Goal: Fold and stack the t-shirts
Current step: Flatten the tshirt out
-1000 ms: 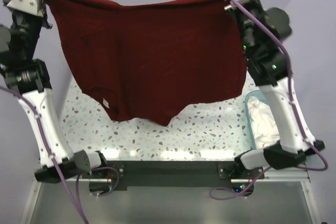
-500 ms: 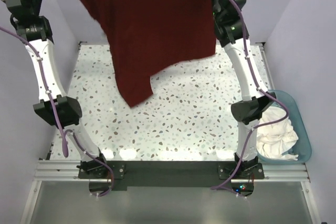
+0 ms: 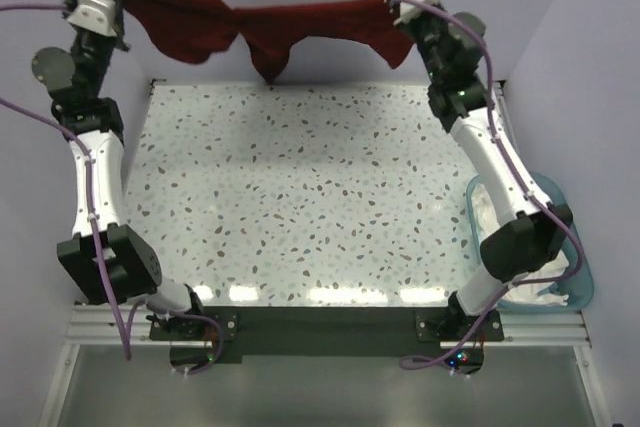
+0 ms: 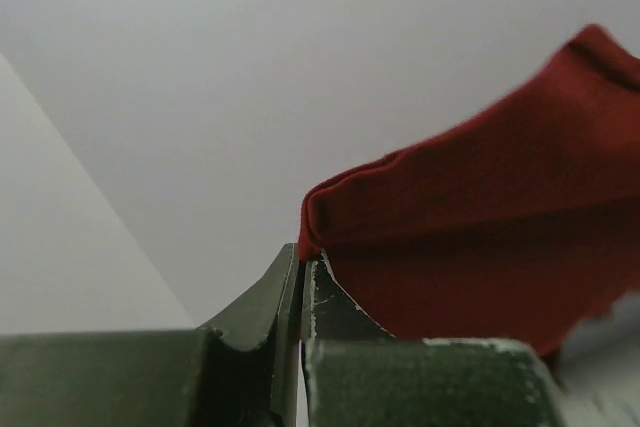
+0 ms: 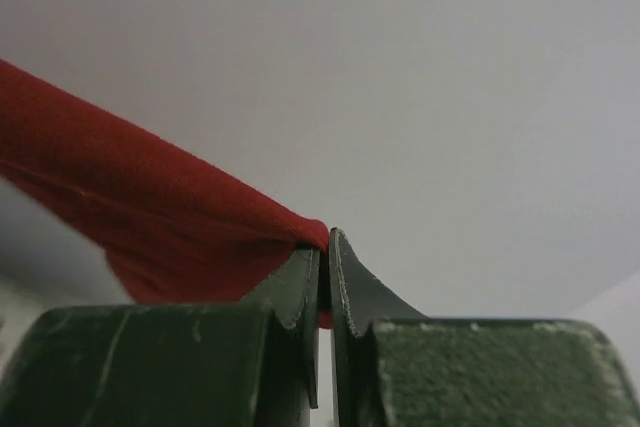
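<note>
The speckled white terrazzo bench (image 3: pixel 300 207) lies bare beneath the plain maroon cloth t-shirt (image 3: pixel 300 22). The shirt hangs stretched between the 2 arms over the far edge and seems clear of the surface, probably so it can be spread flat for folding. Both arms reach up and away, almost fully extended. A crumpled white t-shirt (image 3: pixel 540 292) waits in the light blue plastic tub (image 3: pixel 588 277) on the right. The left claw (image 4: pixel 303 267) and right claw (image 5: pixel 325 247) are each clenched on an edge of the maroon shirt.
</note>
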{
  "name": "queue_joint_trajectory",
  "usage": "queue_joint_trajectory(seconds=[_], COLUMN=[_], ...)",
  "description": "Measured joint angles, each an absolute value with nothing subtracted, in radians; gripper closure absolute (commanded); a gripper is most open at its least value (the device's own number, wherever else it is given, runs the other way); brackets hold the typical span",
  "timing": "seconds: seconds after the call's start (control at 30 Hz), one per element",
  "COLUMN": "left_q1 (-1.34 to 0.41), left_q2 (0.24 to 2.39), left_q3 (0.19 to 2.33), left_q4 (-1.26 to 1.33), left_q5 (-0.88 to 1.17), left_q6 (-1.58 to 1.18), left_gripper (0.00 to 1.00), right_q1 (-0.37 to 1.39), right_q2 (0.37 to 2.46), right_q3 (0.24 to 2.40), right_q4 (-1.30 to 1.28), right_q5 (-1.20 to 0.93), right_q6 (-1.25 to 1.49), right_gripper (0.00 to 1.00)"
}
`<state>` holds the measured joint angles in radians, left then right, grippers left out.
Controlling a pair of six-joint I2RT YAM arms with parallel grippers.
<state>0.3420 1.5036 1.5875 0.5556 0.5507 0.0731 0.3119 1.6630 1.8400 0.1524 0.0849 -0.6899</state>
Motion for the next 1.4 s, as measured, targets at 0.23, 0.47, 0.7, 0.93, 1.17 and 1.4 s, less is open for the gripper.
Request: queue_joint_trajectory(seconds=[0.23, 0.47, 0.7, 0.93, 1.17, 1.4], left_q1=[0.329, 0.320, 0.339, 0.346, 0.380, 0.380], left_q2=[1.554, 1.608, 1.611, 1.464, 1.231, 1.017], left_q3=[1.097, 1.145, 1.365, 1.386, 1.099, 0.879], left_q4=[0.397, 0.197, -0.077, -0.572, -1.076, -1.288], left_q5=[0.611, 0.639, 0.716, 0.755, 0.711, 0.622], left_q6=[0.228, 0.356, 0.533, 0.963, 1.458, 1.682], left_gripper=[1.00, 1.00, 1.00, 1.00, 0.95, 0.46], right_q1=[0.314, 0.313, 0.310, 0.300, 0.307, 0.335], right_q2=[1.736, 1.788, 1.779, 1.616, 1.388, 1.250], right_q3=[1.394, 1.416, 1.608, 1.499, 1.202, 0.992], right_q4=[0.049, -0.132, -0.291, -0.545, -0.783, -1.008], right_q5=[-0.017, -0.062, -0.079, -0.109, -0.167, -0.180], right_q6=[-0.742, -0.761, -0.792, -0.923, -1.021, -1.096], right_gripper=[1.00, 1.00, 1.00, 1.00, 0.92, 0.04])
